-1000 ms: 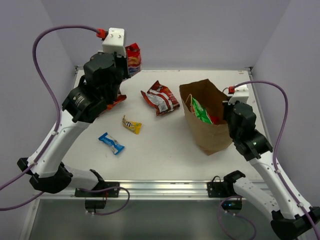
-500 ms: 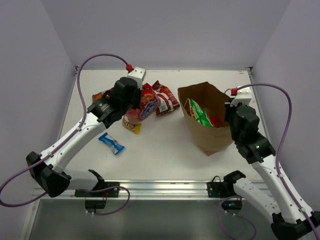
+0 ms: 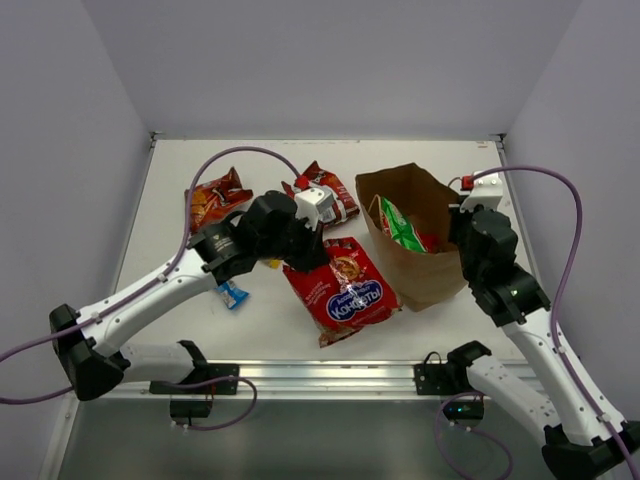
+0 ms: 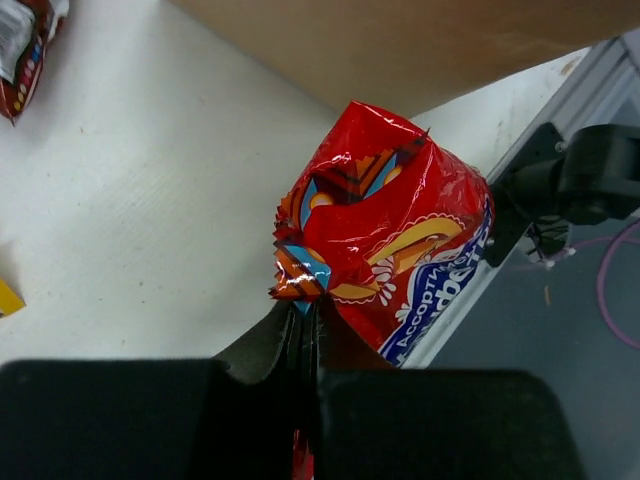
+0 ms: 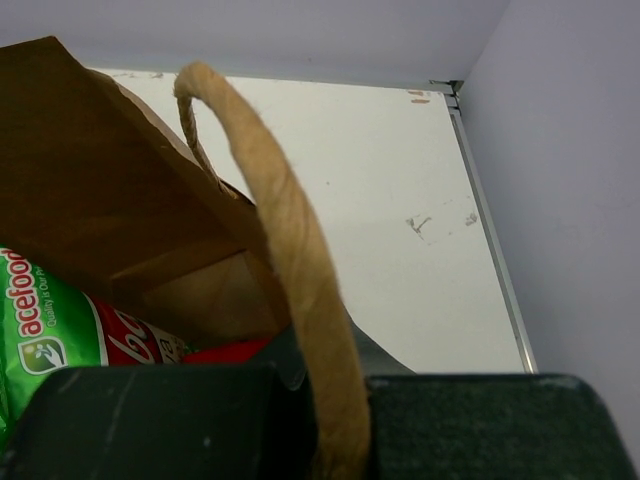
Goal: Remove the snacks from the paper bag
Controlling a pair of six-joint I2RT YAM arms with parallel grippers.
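My left gripper (image 3: 308, 255) (image 4: 305, 310) is shut on the crimped top edge of a big red packet (image 3: 342, 287) (image 4: 390, 240), which hangs low over the table's front middle, just left of the paper bag (image 3: 415, 260) (image 4: 400, 40). The brown bag stands open at the right. A green-white packet (image 3: 400, 225) (image 5: 40, 320) and a bit of a red one (image 5: 220, 350) show inside it. My right gripper (image 3: 458, 222) (image 5: 320, 370) is shut on the bag's twisted paper handle (image 5: 290, 260) at its right rim.
An orange-red chip bag (image 3: 213, 200) lies at the back left and a red-white packet (image 3: 332, 190) (image 4: 25, 50) behind my left wrist. A blue bar (image 3: 233, 293) peeks out under the left arm. A yellow pack's corner (image 4: 5, 297) shows. The metal front rail (image 3: 320, 375) is close.
My left arm has swung from high at the back left down to the front middle, carrying the red packet. The right gripper has kept hold of the handle; the bag shifted slightly.
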